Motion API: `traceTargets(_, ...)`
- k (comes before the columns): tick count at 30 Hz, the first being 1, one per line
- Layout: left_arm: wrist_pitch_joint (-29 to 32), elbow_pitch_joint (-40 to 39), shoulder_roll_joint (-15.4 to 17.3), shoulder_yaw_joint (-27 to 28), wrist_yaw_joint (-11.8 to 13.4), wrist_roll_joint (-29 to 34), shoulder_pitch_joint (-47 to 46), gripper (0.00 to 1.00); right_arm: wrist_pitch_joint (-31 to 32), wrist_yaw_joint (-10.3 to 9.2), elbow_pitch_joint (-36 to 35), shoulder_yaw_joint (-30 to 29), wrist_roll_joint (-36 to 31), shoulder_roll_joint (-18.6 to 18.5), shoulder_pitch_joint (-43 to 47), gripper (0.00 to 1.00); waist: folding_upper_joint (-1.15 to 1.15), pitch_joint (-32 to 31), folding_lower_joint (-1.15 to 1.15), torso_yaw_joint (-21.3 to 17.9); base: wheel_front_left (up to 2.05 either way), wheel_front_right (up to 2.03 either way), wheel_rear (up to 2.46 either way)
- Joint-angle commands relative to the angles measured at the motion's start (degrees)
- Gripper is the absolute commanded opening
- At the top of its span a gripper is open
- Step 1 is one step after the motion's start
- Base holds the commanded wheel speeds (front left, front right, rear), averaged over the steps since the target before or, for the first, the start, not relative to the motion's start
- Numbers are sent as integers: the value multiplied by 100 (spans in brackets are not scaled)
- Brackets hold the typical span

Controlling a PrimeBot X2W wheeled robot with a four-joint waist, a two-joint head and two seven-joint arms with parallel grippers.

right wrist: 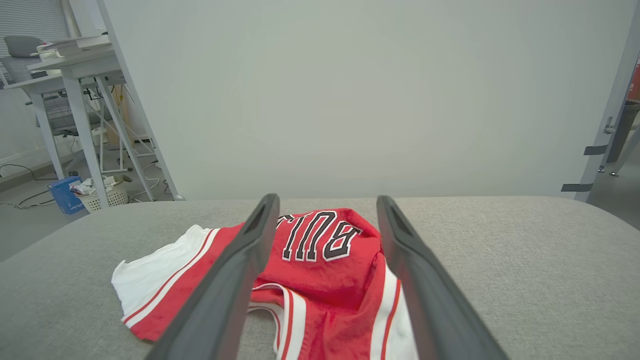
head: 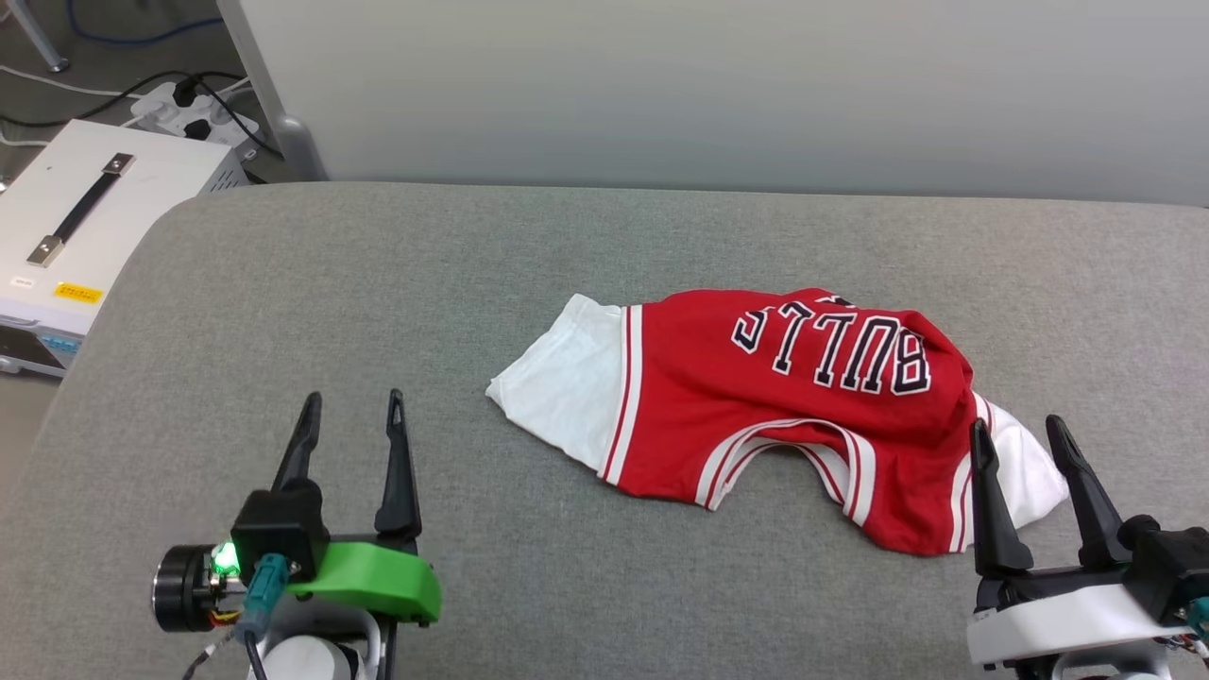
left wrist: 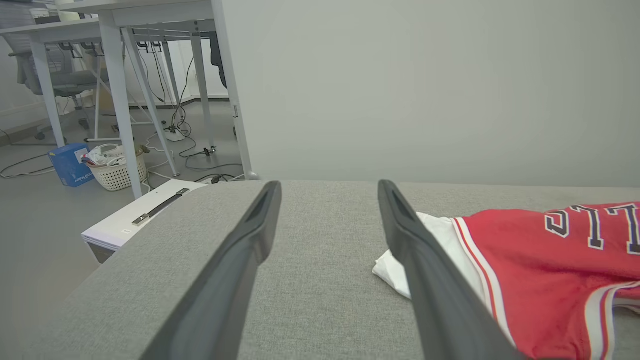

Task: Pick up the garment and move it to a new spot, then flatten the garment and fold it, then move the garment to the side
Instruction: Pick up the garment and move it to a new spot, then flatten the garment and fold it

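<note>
**Crumpled red jersey lies on grey table between two open grippers**

The garment (head: 803, 406), red with white sleeves and black "BULLS" lettering, lies bunched and unfolded just right of the middle of the table (head: 378, 283), one white sleeve spread toward the table's left side. The left gripper (head: 353, 397) hangs over the table's near-left part, fingers spread wide and empty, apart from the cloth. The right gripper (head: 1015, 423), fingers likewise spread and holding nothing, sits at the table's near-right edge, its tips over the jersey's near corner; they do not touch it. A white box (head: 94, 217) stands on the floor beyond the table's left edge.
</note>
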Motion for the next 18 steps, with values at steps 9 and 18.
traceTargets(9,-32,299,-577,341,-730,645,495,100,-28,-5,289,30,136,20,292,100,0,-71,0,-10,0,0,0)
traceTargets(18,-32,570,-848,733,-1060,960,462,100,-28,-5,379,62,130,29,290,100,0,-43,0,-47,0,0,0)
